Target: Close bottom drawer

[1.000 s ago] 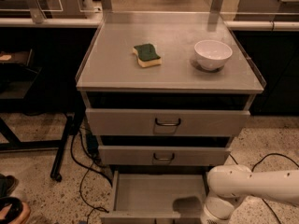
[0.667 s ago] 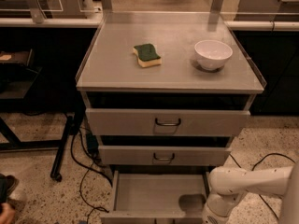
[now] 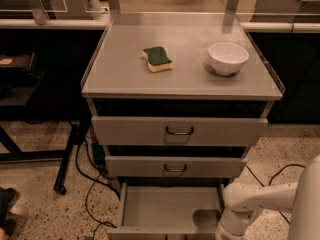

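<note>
bottom drawer [image 3: 165,206] open; jaws hidden off right front

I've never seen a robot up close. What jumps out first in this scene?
The grey drawer cabinet fills the middle, its bottom drawer standing wide open. On top sit a green-and-yellow sponge near the centre and a white bowl to the right. A white robot arm bends in at lower right beside the open drawer; its gripper lies below the picture's edge.

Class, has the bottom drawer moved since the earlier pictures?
No. The bottom drawer juts as far beyond the middle drawer as before; the claw, by its right front corner, meets the lower edge.
</note>
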`<act>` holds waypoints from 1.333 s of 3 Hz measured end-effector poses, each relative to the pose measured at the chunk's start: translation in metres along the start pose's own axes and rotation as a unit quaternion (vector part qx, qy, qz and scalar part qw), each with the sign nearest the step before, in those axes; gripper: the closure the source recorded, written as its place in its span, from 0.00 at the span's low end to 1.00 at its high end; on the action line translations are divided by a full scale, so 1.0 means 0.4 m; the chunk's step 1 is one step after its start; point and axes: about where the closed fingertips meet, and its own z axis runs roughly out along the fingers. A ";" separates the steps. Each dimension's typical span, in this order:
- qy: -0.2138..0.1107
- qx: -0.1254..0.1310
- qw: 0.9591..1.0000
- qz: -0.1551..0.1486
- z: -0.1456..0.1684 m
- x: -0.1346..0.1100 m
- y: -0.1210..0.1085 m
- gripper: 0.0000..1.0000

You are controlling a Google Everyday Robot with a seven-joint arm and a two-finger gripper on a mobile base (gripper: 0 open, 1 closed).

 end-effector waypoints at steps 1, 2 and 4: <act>-0.011 -0.007 1.000 0.022 0.015 -0.001 -0.037 1.00; -0.027 -0.012 0.997 0.074 0.042 -0.006 -0.139 1.00; -0.036 -0.007 0.992 0.119 0.068 -0.012 -0.241 1.00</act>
